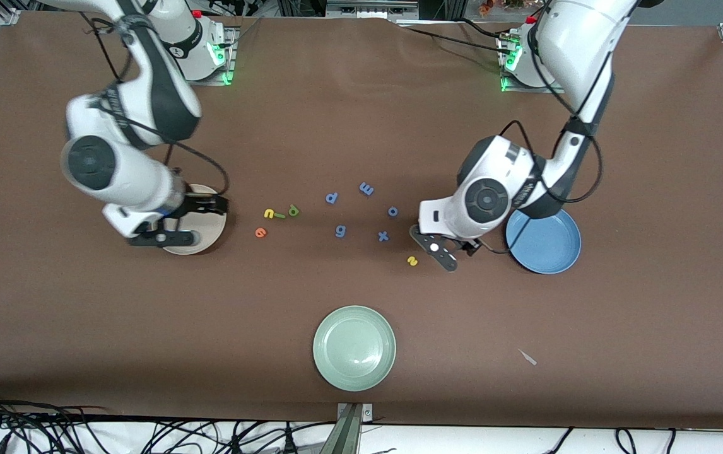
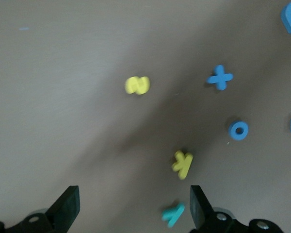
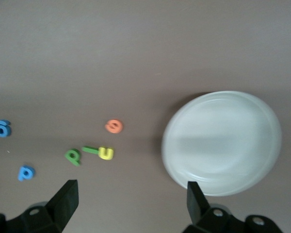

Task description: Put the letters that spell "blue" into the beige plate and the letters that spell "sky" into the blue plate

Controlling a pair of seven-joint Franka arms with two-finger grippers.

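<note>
Brown table (image 1: 84,328), beige plate (image 1: 210,236), blue plate (image 1: 544,246), pale green plate (image 1: 354,348), yellow s (image 1: 412,261).

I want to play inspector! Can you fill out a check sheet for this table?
Surface: brown table, flat.
Job's things: beige plate and blue plate hold no letters; u, l, b, e lie together; s, k, y near the left gripper.
Clutter: green plate; blue letters; small scrap.
Grippers: left gripper open over y; right gripper open beside the beige plate.
Cables: bundle along the table's nearest edge.
Surroundings: metal frame around the table, some items beyond the far edge.
</note>
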